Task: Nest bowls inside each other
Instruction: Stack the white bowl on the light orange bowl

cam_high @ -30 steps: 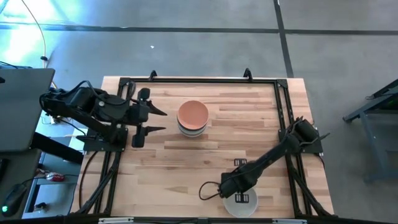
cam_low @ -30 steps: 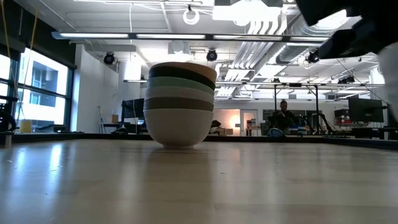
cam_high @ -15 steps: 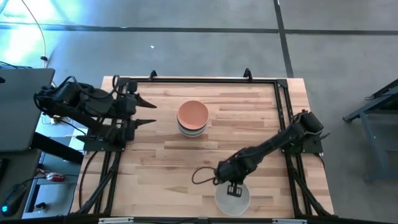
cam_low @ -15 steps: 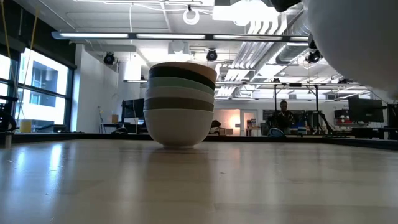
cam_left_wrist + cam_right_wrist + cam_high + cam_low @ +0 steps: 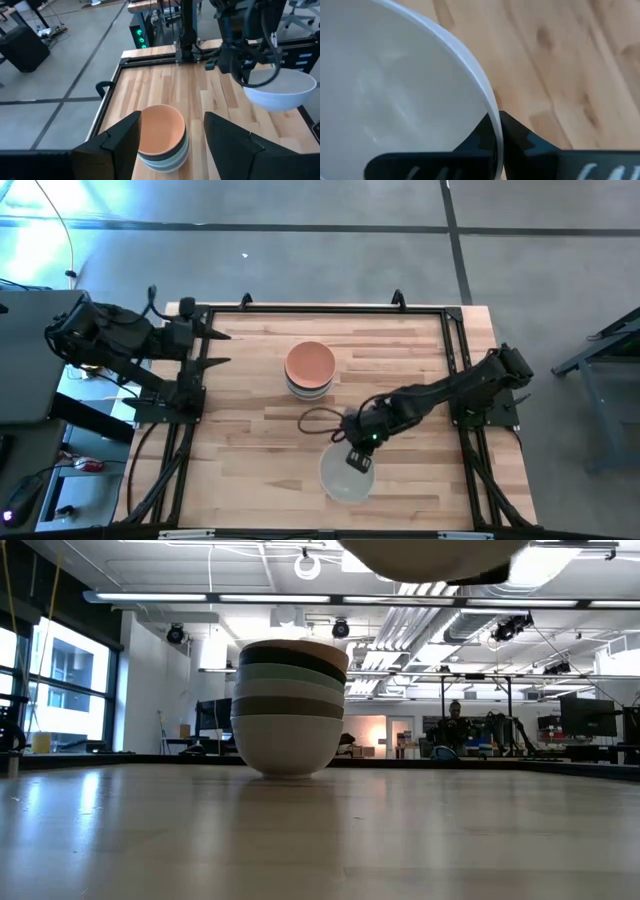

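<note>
The right gripper, pinching the rim of a white bowl, has been lifting it off the table's near edge and is carrying it toward the peach-topped stack, probably for nesting. The left gripper, fingers spread, is retreating.

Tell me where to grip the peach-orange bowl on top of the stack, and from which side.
Pinch the rim of the peach-orange bowl from straight above, one finger inside, one outside. It sits nested mouth-up in the stack, so only its thin rim is exposed. The right gripper holds the white bowl that way.
</note>
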You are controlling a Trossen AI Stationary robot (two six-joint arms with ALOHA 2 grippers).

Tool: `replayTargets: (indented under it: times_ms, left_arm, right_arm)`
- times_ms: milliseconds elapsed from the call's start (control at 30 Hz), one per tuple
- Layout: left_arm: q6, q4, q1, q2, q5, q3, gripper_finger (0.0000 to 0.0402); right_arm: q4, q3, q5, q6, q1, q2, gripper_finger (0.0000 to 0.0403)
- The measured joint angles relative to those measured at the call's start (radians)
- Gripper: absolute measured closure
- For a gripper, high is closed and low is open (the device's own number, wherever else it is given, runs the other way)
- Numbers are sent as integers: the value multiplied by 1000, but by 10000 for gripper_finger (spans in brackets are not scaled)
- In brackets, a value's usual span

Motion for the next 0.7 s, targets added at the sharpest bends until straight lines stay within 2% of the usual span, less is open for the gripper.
replayTargets:
  times_ms: [333, 700]
  left_arm:
    - [9, 7, 0, -34, -23, 0, 195]
    - [19, 23, 0, -32, -28, 0, 195]
  right_arm:
    - [42, 0, 56, 92, -91, -42, 403]
    - [124, 0, 65, 197, -198, -73, 403]
